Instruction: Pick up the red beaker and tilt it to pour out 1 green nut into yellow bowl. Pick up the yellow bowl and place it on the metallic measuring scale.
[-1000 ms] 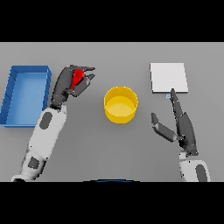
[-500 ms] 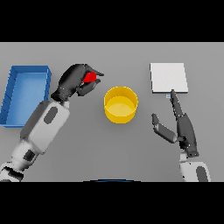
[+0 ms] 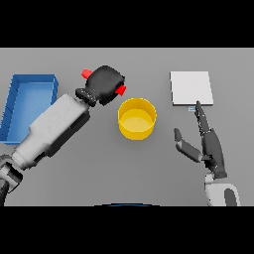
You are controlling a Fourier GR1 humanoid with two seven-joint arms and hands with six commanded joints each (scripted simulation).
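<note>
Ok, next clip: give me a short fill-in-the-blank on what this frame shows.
1. The left hand is shut on the ____ beaker.
2. The bowl between the two hands is ____ in colour.
3. The right hand holds ____.
4. The blue tray lies on the robot's ____ side.

Missing words: red; yellow; nothing; left

Left hand (image 3: 105, 84) grips the tilted red beaker (image 3: 120, 90) just upper left of the centre yellow bowl (image 3: 137, 118); right hand (image 3: 208, 144) rests open at lower right.
</note>
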